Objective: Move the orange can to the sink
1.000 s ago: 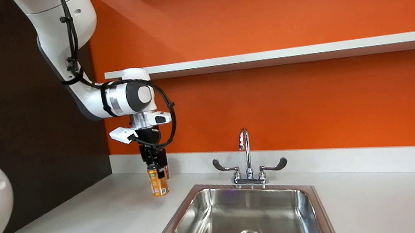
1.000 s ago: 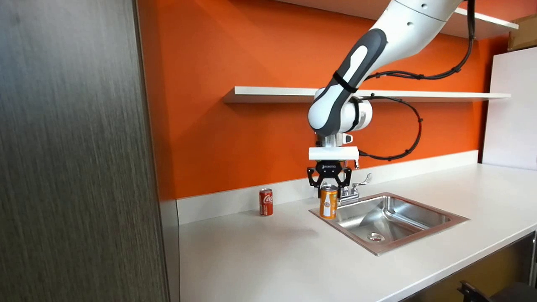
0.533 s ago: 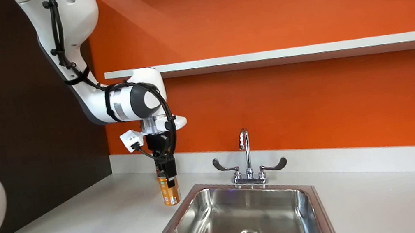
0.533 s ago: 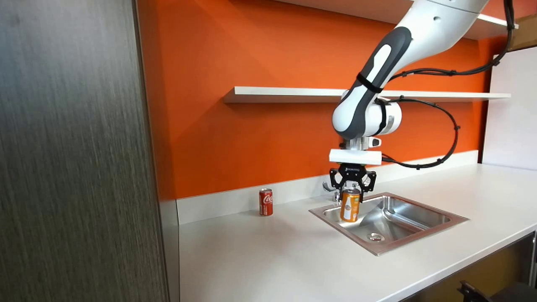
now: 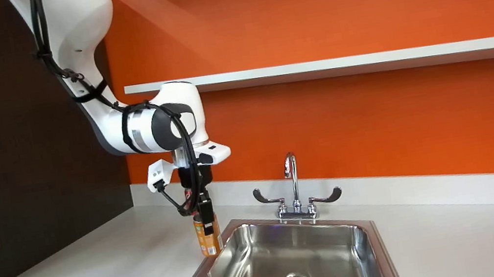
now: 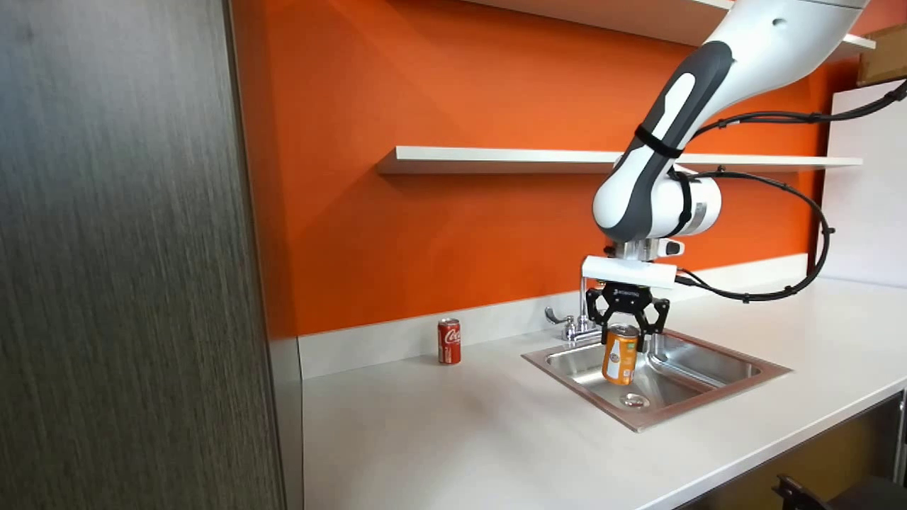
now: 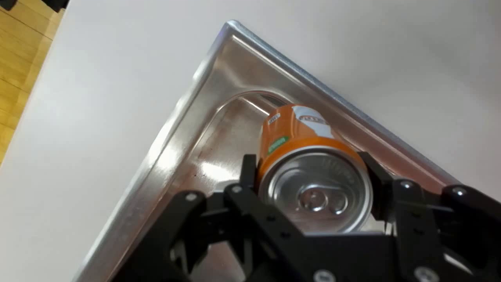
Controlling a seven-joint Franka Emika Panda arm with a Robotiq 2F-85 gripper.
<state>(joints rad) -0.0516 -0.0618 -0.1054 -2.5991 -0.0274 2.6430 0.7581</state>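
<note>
My gripper (image 6: 623, 341) is shut on the orange can (image 6: 621, 361), one finger on each side near its silvery top. The can hangs slightly tilted. In the wrist view the can (image 7: 282, 129) is held between the two black fingers (image 7: 248, 170), over a corner of the sink (image 7: 231, 62). In an exterior view the can (image 5: 207, 248) overlaps the side rim of the sink (image 5: 312, 237). In an exterior view it stands against the basin of the sink (image 6: 588, 389). Its exact height above the steel is hard to tell.
A red can (image 6: 449, 341) stands on the counter (image 6: 425, 432) by the backsplash. The chrome faucet (image 5: 295, 185) with two handles rises behind the basin. A white shelf (image 5: 339, 64) runs along the orange wall above. A dark panel (image 5: 29, 143) stands beside the counter.
My gripper has carried the orange can sideways from over the counter to the sink's edge, turning a little. The can stays held. The red can has not moved.
</note>
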